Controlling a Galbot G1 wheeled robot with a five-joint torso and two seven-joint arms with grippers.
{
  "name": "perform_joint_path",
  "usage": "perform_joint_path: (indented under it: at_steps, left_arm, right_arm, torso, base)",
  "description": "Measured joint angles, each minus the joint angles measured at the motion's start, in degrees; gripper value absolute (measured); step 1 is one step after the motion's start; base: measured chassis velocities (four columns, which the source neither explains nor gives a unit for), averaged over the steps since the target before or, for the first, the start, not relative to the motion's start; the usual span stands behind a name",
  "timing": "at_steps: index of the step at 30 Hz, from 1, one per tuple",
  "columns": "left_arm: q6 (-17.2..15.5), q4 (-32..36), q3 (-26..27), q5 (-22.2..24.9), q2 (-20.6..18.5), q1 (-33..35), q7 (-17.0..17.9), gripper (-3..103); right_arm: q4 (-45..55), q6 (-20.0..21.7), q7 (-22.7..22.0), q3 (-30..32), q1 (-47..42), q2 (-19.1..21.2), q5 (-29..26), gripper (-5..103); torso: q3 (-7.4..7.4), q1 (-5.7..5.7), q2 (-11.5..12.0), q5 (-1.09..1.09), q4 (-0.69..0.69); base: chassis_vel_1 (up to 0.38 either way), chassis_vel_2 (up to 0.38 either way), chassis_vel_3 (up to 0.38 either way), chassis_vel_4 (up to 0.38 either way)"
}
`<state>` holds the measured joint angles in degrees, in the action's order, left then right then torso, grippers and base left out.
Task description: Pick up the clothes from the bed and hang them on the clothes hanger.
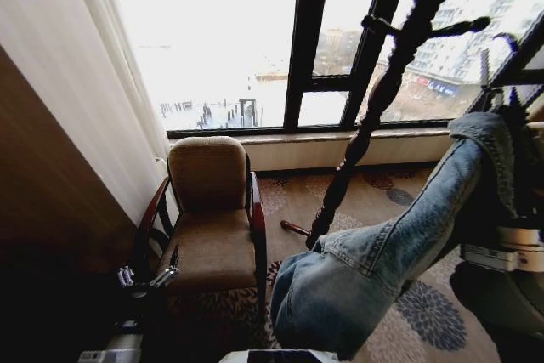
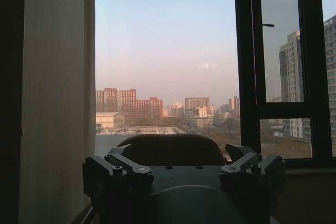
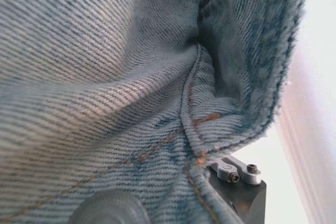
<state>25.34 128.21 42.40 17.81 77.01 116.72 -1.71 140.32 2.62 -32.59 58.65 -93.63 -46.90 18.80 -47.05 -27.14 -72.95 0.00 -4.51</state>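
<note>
1 denim jacket (image 1: 374, 269) drapes over right pincer (image 3: 236, 174), hiding grip; left pincer (image 2: 184, 169) spread, low beside armchair (image 1: 212, 227).

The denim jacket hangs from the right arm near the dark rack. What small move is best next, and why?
Probably raise the right pincer a little toward the coat rack. The denim jacket is held on the right and sags low toward the carpet, below the rack's pegs. The left pincer is low by the armchair.

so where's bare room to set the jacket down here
Free: the chair seat, and the carpet between chair and window wall. Crowded on the right: the jacket hangs from the right gripper beside the coat stand. Left gripper idles low by the chair.
</note>
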Motion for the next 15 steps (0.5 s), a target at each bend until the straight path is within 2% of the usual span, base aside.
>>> perform_joint_path:
  at_steps: [7, 15]
  left_arm:
    - [0.0, 0.0, 0.0, 0.0, 0.0, 0.0, 0.0, 100]
    - [0.0, 0.0, 0.0, 0.0, 0.0, 0.0, 0.0, 100]
  right_arm:
    - [0.2, 0.8, -0.5, -0.1, -0.1, 0.2, -0.1, 15]
    - [0.2, 1.1, -0.7, -1.0, -0.1, 0.1, -0.1, 15]
  torso:
    - [-0.02, -0.1, 0.0, -0.01, 0.01]
    - [-0.01, -0.03, 0.0, -0.01, 0.0]
  base:
    - [-0.235, 0.229, 0.241, -0.239]
    - [-0.059, 0.057, 0.042, -0.049]
